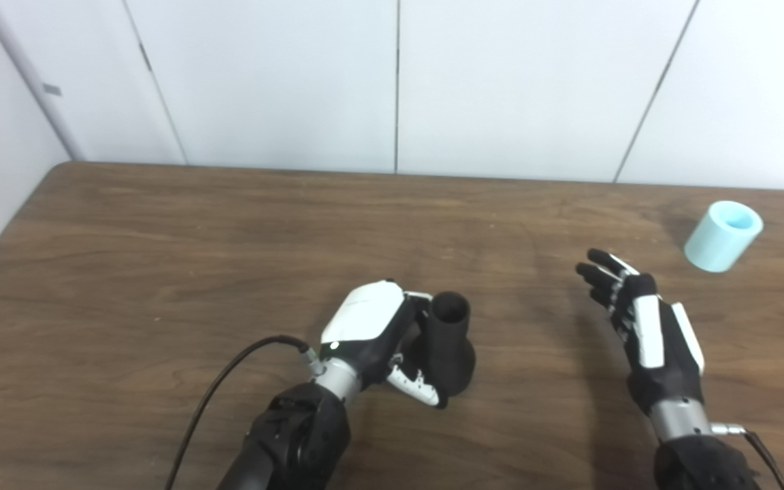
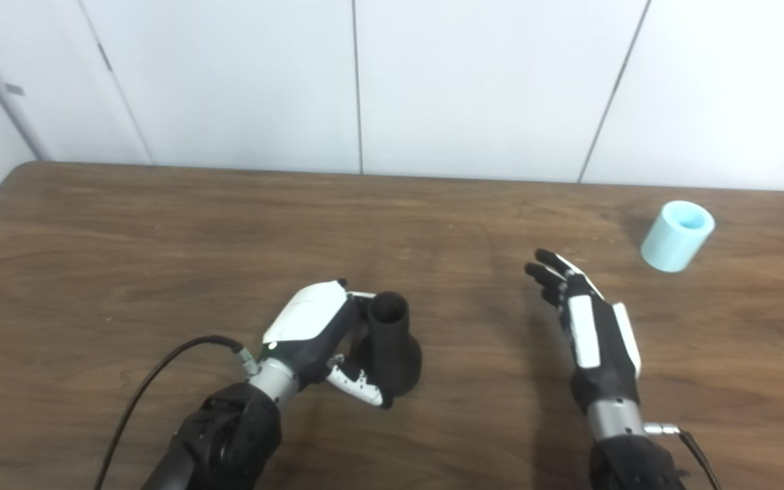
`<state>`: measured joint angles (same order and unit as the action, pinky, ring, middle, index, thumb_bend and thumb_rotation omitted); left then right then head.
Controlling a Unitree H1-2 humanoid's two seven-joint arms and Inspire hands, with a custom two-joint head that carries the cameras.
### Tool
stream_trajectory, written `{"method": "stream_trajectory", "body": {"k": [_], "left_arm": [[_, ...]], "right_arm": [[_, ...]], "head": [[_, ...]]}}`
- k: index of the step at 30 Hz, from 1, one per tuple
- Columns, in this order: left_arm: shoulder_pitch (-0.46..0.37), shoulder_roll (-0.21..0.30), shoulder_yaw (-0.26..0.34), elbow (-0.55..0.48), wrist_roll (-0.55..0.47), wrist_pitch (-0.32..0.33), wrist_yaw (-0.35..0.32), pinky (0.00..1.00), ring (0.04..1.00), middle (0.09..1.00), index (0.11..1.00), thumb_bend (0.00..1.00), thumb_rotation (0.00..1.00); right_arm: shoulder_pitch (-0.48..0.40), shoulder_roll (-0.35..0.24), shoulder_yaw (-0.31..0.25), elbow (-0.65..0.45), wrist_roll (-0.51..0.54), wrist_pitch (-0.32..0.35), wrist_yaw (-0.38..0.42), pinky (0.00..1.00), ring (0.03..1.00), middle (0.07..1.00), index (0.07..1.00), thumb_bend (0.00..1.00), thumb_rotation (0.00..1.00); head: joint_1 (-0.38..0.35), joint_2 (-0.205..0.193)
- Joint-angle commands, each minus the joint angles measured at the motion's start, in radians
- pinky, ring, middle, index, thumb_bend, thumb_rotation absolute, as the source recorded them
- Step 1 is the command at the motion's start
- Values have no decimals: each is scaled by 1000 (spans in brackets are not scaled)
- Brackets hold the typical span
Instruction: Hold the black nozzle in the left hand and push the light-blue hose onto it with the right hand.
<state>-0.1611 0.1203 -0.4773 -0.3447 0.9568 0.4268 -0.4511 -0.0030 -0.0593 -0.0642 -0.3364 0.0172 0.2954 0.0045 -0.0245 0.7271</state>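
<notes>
Left hand fingers grip the upright black nozzle, mouth up for insertion; right hand, fingers spread and empty, between nozzle and light-blue hose.

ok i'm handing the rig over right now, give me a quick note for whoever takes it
Left hand: shut on the black nozzle, which stands upright on the table, open end up.
Right hand: open, holding nothing, fingers spread, above the table to the right of the nozzle.
Light-blue hose: a short piece standing upright near the table's far right edge, apart from the right hand and beyond it.
Done: the nozzle is gripped.
Left: reach the right hand to the hose, grasp it, bring it over and push it onto the nozzle's open end.
</notes>
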Motion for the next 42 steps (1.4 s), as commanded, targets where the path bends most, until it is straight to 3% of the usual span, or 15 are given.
{"method": "stream_trajectory", "body": {"k": [1,4,7,8,12,17,24,29,35,38,42], "left_arm": [[27,4,-42,50,-32,1,-76,1000,790,543,440,515,0],[21,16,-47,69,-34,-6,-76,1000,787,543,441,516,0],[13,25,-50,83,-42,-7,-75,1000,783,543,442,515,0],[10,29,-50,86,-47,-8,-76,1000,771,544,441,515,0],[-2,47,-55,88,-55,-4,-88,1000,770,547,439,514,0],[-3,65,-57,80,-74,-3,-86,1000,765,549,436,514,0],[6,90,-53,85,-87,-29,-65,1000,746,548,435,514,0],[15,110,-51,93,-88,-60,-46,1000,776,495,477,524,0],[17,119,-47,97,-100,-68,-38,1000,780,492,479,525,0],[19,125,-44,94,-104,-70,-37,1000,786,492,479,525,0],[20,137,-36,90,-119,-74,-41,1000,800,492,479,525,0]], "right_arm": [[-48,-20,-17,-51,17,4,5,900,887,799,821,563,1000],[-81,-45,-34,-66,27,33,9,875,887,821,832,504,1000],[-113,-68,-49,-63,30,51,8,826,865,820,829,477,844],[-125,-75,-53,-68,29,60,7,829,868,824,826,509,762],[-185,-113,-63,-99,-2,123,-7,786,855,825,820,568,584],[-246,-160,-52,-121,-105,170,-21,742,833,830,821,610,435],[-325,-215,-47,-106,-288,174,17,688,814,821,808,684,369],[-401,-358,-12,-28,-469,174,100,747,834,831,805,781,335],[-455,-517,39,66,-571,172,188,804,889,856,820,797,285],[-491,-576,51,121,-598,173,244,818,912,859,822,813,284],[-539,-610,69,189,-644,174,290,853,924,869,832,837,294]], "head": [[-13,-1],[-34,-4],[-53,-7],[-60,-8],[-88,-10],[-159,-22],[-217,-25],[-287,-44],[-279,-49],[-306,-58],[-341,-57]]}}
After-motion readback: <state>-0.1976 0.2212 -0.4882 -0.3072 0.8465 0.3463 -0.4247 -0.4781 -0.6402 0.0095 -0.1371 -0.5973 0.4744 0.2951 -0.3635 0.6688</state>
